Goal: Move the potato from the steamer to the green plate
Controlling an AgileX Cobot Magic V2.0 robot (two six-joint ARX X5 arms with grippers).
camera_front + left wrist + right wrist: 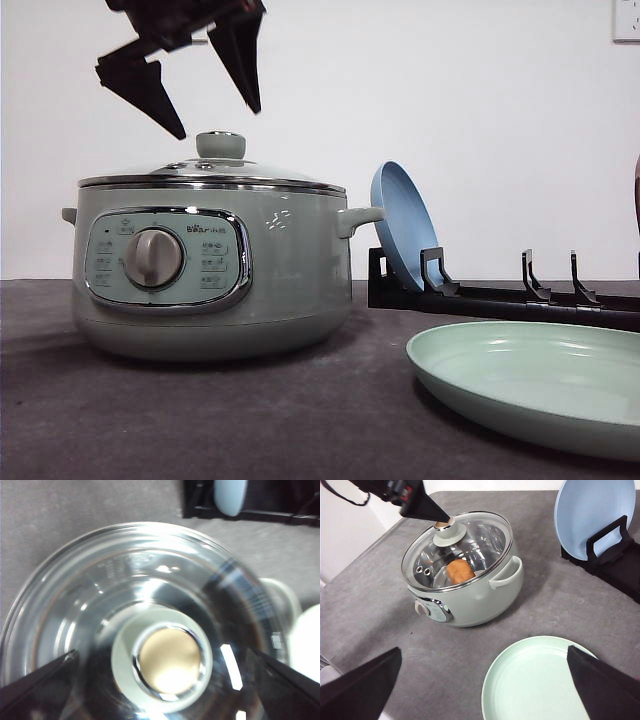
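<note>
The left gripper (205, 95) hangs open above the steamer (210, 270), fingers spread either side of the lid knob (221, 144), apparently because the glass lid (465, 545) must come off first. Through it the potato (460, 571), a smooth matte orange-brown lump, lies inside the shiny steel bowl. The right gripper (480, 685), also open, waits above the glossy green plate (535, 680), bare on the grey table (200, 420). A blue plate (402, 222) stands in a black rack (500, 295).
</note>
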